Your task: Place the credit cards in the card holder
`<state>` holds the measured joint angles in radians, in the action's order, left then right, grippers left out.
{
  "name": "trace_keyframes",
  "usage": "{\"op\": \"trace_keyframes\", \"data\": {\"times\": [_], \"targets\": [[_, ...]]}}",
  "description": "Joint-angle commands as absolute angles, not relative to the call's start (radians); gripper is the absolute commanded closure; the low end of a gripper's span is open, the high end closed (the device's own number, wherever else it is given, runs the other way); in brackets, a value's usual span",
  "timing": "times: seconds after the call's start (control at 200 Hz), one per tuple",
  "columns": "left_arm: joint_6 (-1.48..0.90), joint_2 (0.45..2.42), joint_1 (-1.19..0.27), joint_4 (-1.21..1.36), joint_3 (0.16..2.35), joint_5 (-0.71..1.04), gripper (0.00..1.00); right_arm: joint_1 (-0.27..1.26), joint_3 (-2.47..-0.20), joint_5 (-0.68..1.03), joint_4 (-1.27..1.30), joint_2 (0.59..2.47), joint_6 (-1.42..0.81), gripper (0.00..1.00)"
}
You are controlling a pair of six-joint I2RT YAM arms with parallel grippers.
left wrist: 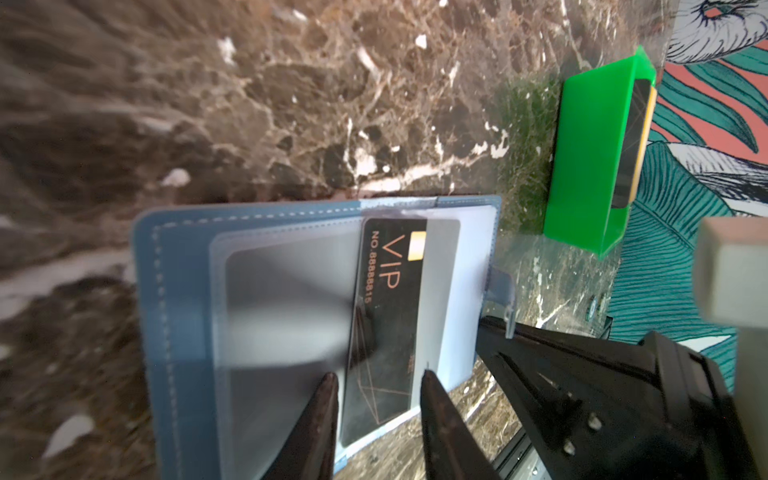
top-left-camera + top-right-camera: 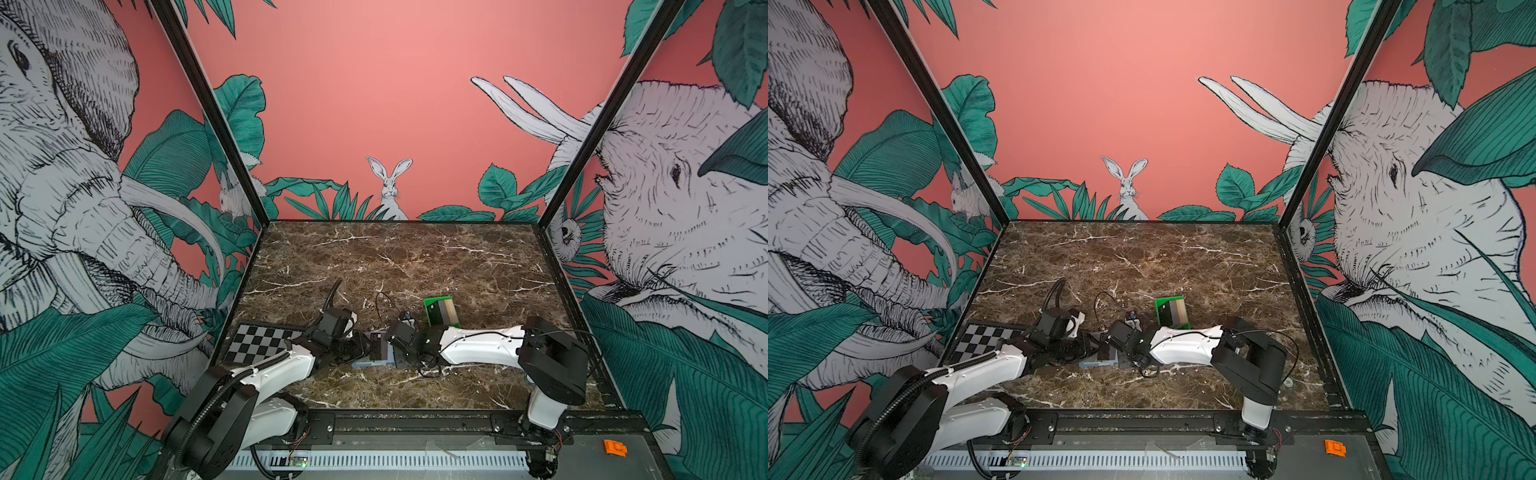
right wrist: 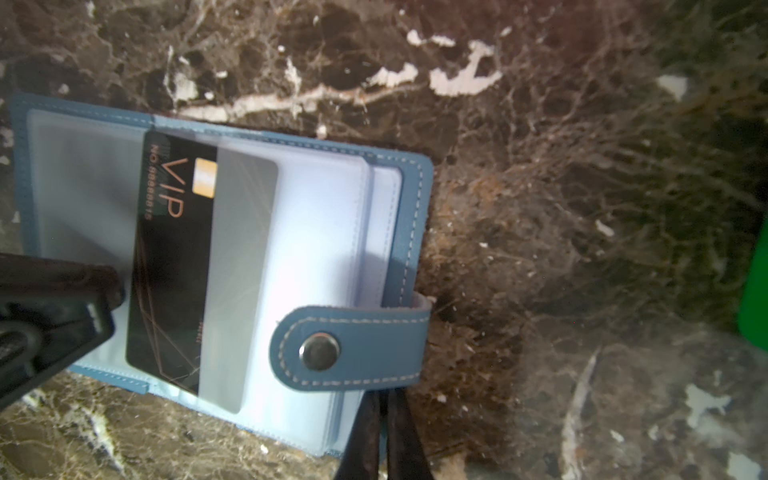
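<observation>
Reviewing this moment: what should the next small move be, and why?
Probably the left gripper should nudge the VIP card deeper into the clear sleeve of the card holder. The card lies skewed, only part of it under the sleeve, with the open jaws either side of its end. The right gripper, shut at the holder's edge, looks placed to steady it.

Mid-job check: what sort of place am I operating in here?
Probably an enclosed robot test booth, not a home or shop: printed jungle-animal wall panels on a black frame, a marble-look tabletop, and a checkerboard plate lying on it.
</observation>
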<state>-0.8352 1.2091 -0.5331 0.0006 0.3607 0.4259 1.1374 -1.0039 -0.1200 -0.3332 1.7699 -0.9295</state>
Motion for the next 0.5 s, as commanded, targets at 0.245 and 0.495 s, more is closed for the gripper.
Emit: {"op": "trace_keyframes", "data": {"times": [0.245,0.495], "targets": [[-0.806,1.298,-0.529,0.036,0.388,0.453,0.76,1.145,-0.952,-0.107,-0.431,1.823,-0.917,0.96],[-0.847,1.292,-0.529,0.123,0.357,0.481,0.78,1.145,-0.960,-0.104,-0.426,1.833,-0.914,0.98]]}}
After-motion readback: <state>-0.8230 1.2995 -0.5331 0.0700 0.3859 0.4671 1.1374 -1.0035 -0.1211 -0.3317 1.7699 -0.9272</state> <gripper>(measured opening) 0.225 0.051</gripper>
